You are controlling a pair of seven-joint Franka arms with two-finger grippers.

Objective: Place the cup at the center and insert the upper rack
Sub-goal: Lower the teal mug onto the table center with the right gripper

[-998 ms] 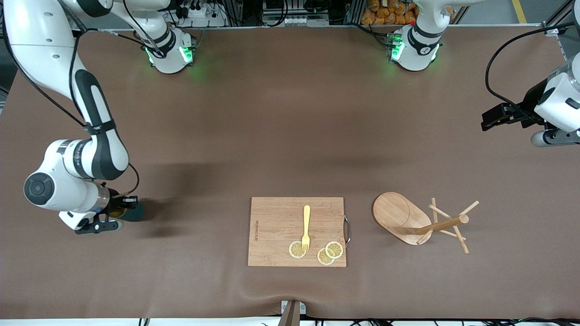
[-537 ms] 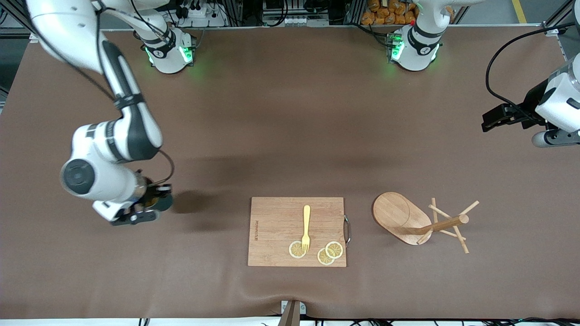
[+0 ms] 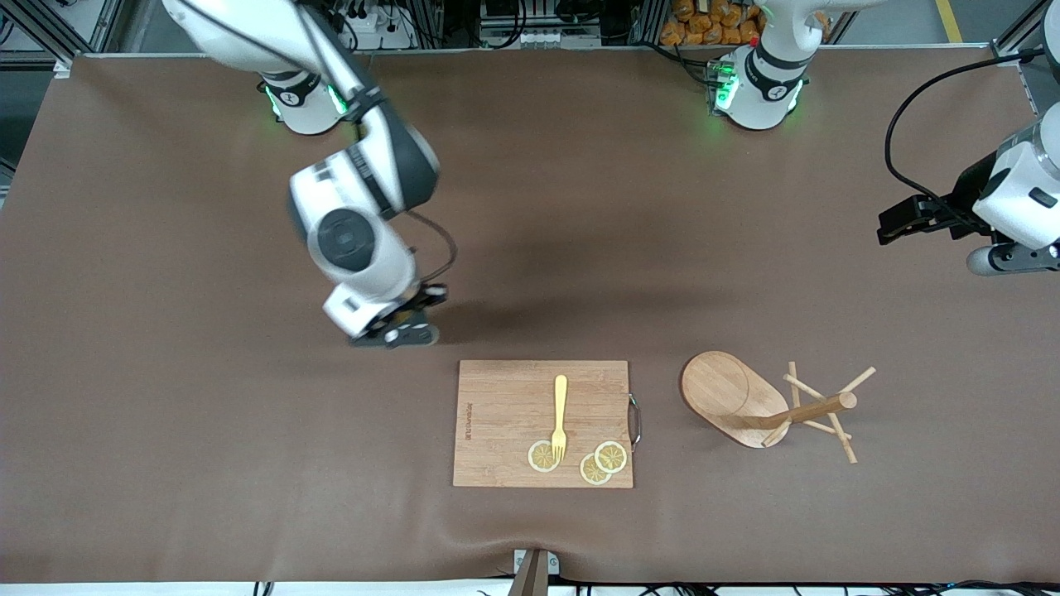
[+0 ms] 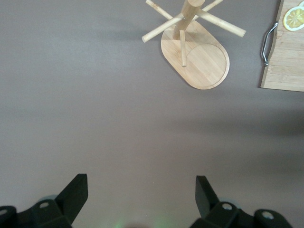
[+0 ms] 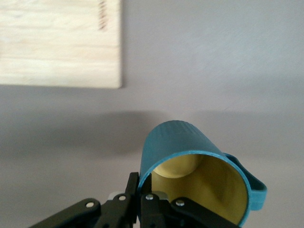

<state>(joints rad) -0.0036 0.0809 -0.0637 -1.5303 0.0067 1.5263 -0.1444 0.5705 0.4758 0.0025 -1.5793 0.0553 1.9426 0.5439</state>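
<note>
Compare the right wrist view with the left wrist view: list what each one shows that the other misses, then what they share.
Only the right wrist view shows the cup, teal outside and yellow inside, clamped at its rim by the right gripper above the table.

Only the left wrist view shows the upper rack standing upright, a lemon slice, the board's metal handle, and the open left gripper.

Both show the cutting board and the brown table.

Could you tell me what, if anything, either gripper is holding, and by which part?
The right gripper holds the cup by its rim wall. The left gripper is open and holds nothing.
</note>
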